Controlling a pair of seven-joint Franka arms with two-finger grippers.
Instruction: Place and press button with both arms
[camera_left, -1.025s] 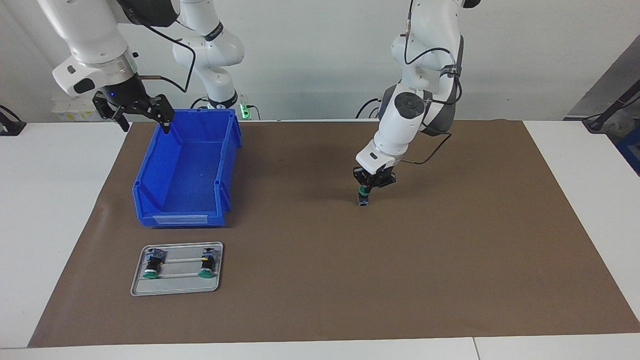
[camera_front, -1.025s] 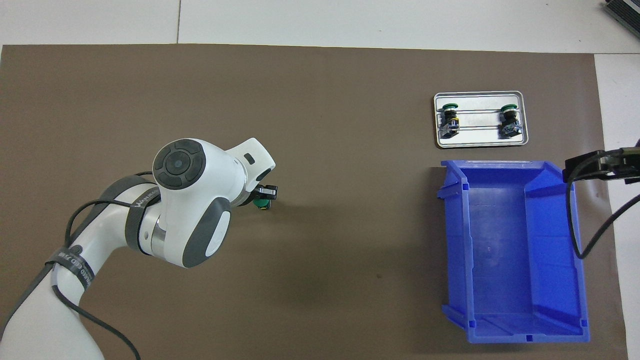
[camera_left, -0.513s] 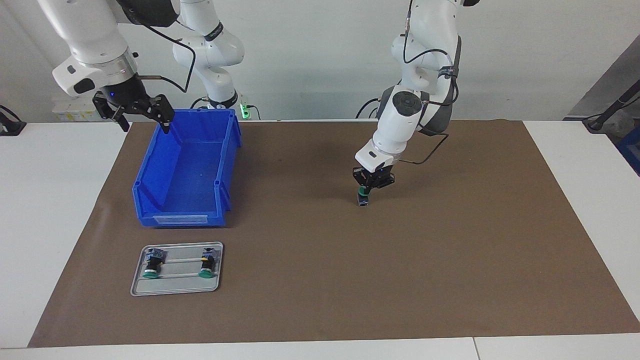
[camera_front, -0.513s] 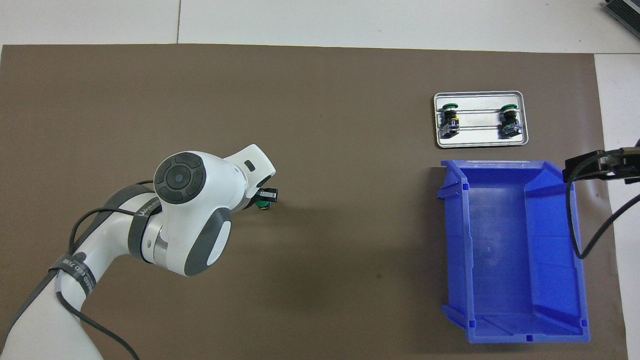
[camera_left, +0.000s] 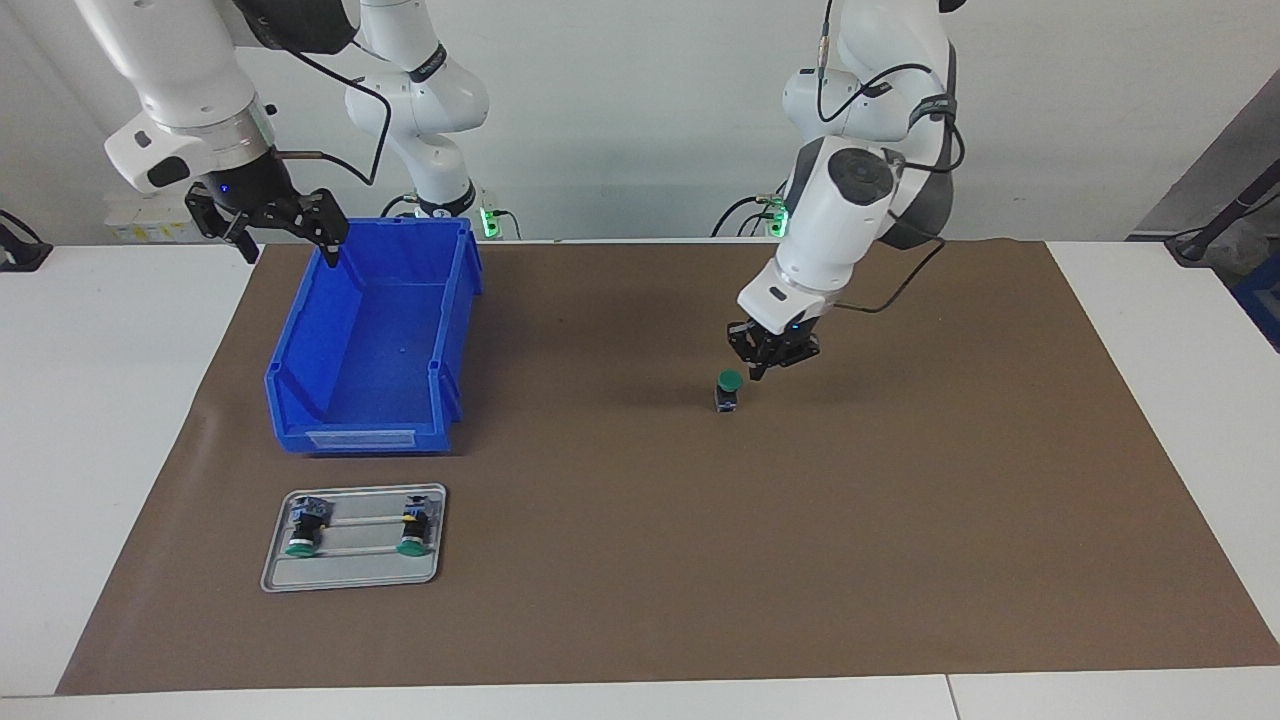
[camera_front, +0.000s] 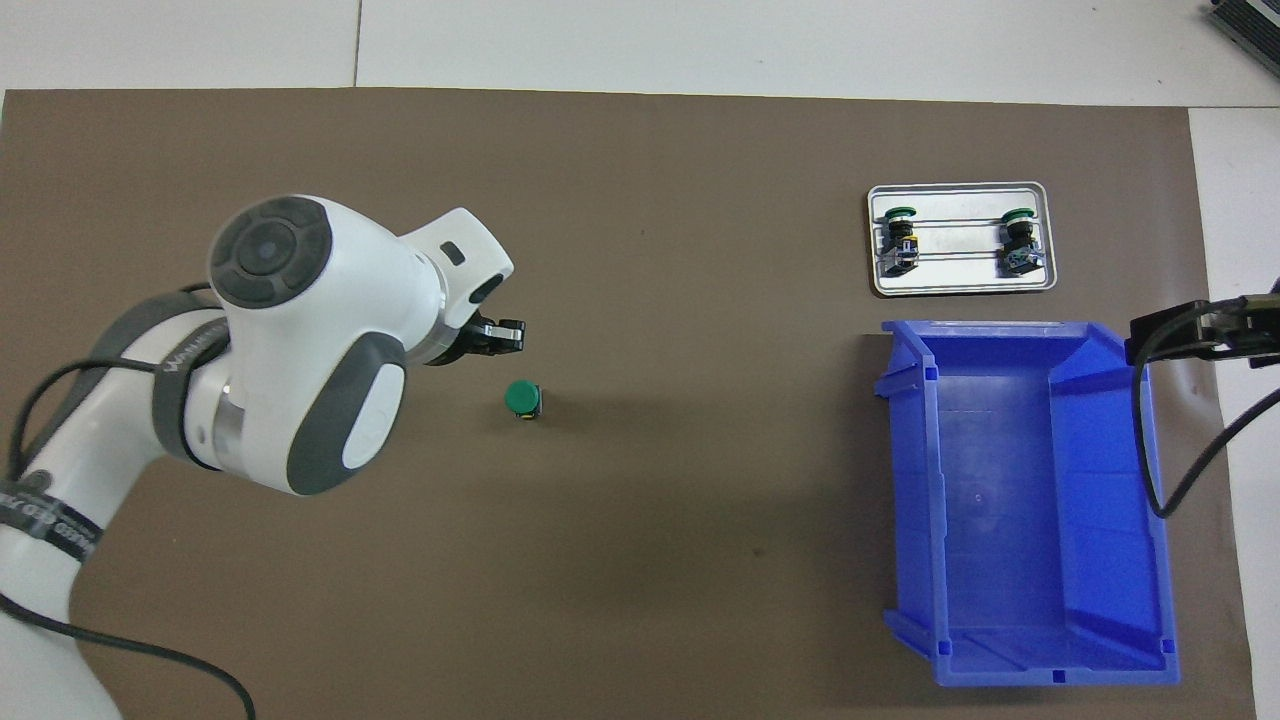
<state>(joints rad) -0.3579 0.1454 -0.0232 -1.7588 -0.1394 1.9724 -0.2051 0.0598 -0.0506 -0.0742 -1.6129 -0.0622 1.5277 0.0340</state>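
Observation:
One button (camera_left: 729, 389) stands upright on the brown mat near the table's middle, green cap up; the overhead view shows it alone too (camera_front: 521, 399). My left gripper (camera_left: 771, 361) hangs well above the mat beside the button, toward the left arm's end, shut and empty; the overhead view shows it clear of the cap (camera_front: 497, 337). My right gripper (camera_left: 268, 224) is open and empty, up over the blue bin's end farthest from the robots, where that arm waits; it shows at the overhead view's edge (camera_front: 1200, 334).
The blue bin (camera_left: 360, 437) (camera_front: 905, 480) sits toward the right arm's end. A small metal tray (camera_left: 352, 578) (camera_front: 960, 285), farther from the robots than the bin, holds the two other buttons (camera_left: 303, 530) (camera_left: 412, 529) lying on their sides. The brown mat (camera_left: 900, 520) covers the table.
My left gripper has risen and moved off the button toward the left arm's end. The button stays standing on the mat. The right arm has not moved.

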